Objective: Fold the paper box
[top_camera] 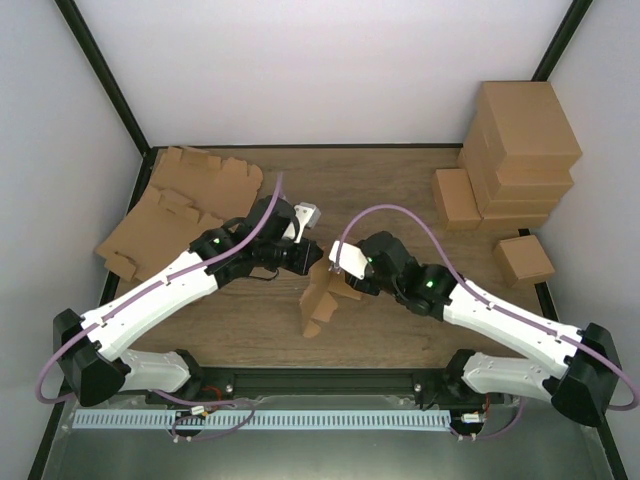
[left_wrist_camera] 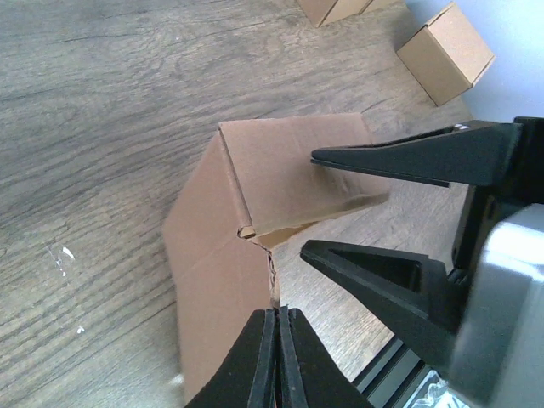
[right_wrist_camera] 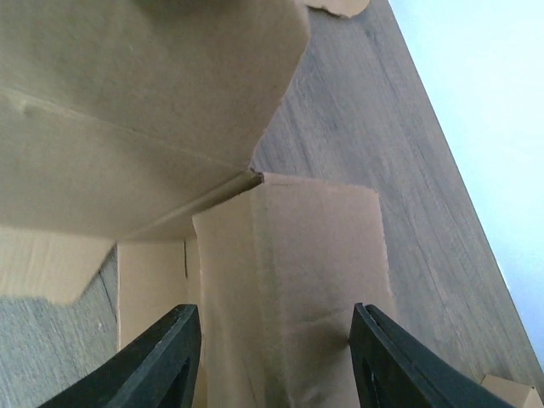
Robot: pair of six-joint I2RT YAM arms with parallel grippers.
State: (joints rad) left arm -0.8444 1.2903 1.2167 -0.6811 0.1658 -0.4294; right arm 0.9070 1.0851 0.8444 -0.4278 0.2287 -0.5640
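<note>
Centrally, near the front edge of the desk [top_camera: 400, 180], the half-formed paper box [top_camera: 322, 300] stands between both arms. Its thin panel edge is pinched in the clenched left hand [left_wrist_camera: 278, 336]. The right hand [right_wrist_camera: 274, 314] is spread wide, its fingers straddling an upright flap.

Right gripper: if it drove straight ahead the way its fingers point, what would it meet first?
Most likely the paper box: in the right wrist view one of its panels sits directly ahead of the open right gripper, spanning the gap between the fingers. Depth is unclear, but nothing appears nearer.
</note>
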